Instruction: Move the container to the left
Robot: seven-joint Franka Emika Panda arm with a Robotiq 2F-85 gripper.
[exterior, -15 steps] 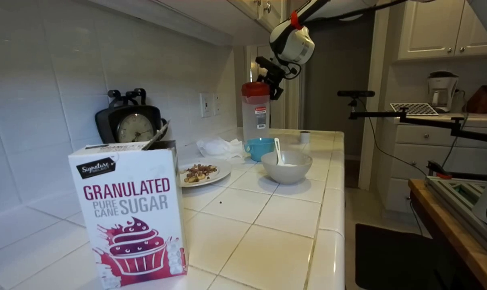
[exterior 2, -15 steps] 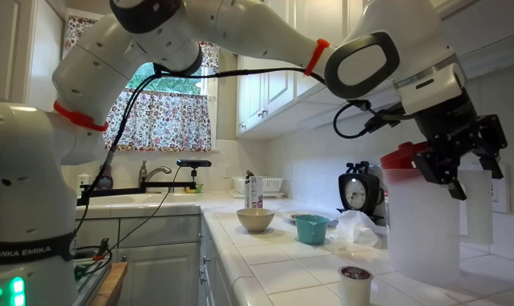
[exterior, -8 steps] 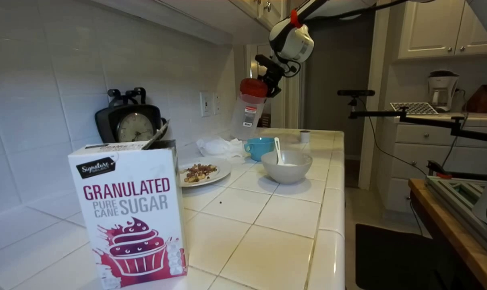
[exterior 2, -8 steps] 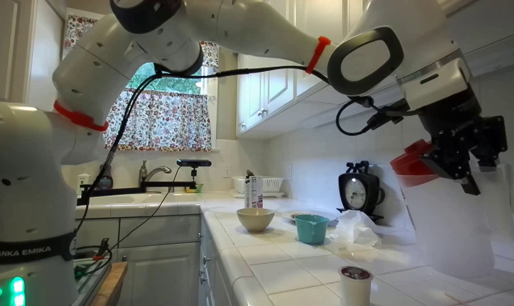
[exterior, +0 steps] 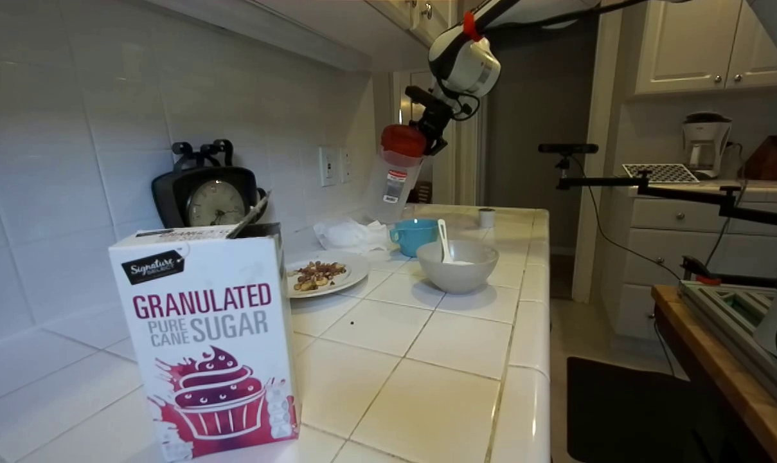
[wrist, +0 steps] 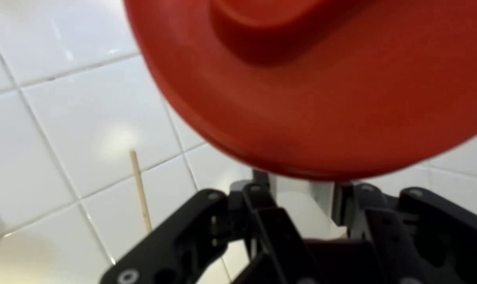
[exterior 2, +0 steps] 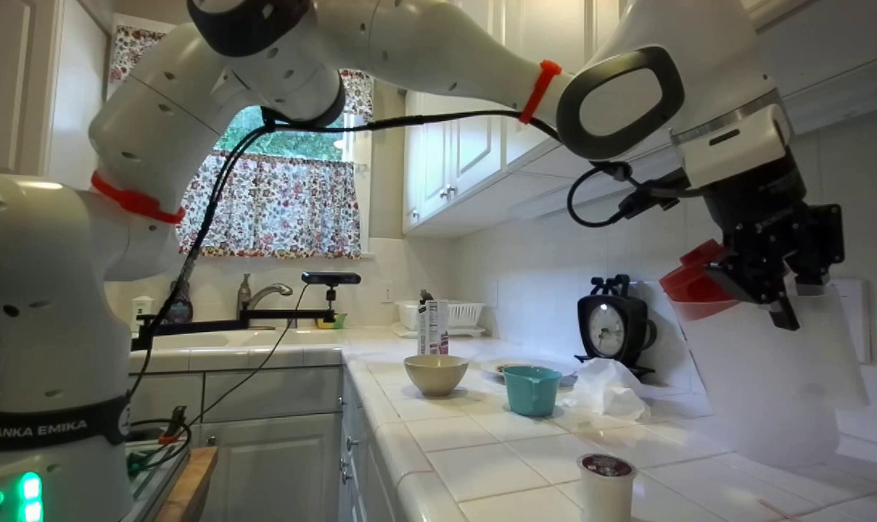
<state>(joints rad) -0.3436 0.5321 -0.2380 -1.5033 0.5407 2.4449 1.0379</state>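
Red plastic fills the top of the wrist view: the round lid of the tall translucent whitish plastic container, right before my gripper. My jaws are clamped on its pale handle, a black finger on either side. I hold the container tilted, its red-and-white label showing in an exterior view, its base toward the white tiled wall; whether that base touches the white tiled counter, I cannot tell. In the wrist view a thin wooden stick lies on the tiles. Not far off, a small white tub with a dark red printed top stands upright, apart from the container. Next comes a turquoise plastic measuring cup, and near it, toward the wall, a crumpled white sheet of a material I cannot make out. Farther along sits a pale round bowl with a white long-handled utensil leaning in it; near that, a round white plate bears brown and tan nut-like pieces. By the wall stands a black case with a round pale dial. Farther still, a white and purple-red cardboard sugar box stands upright, its top flap raised. Beyond everything, I see a white drying rack and a floral curtain.
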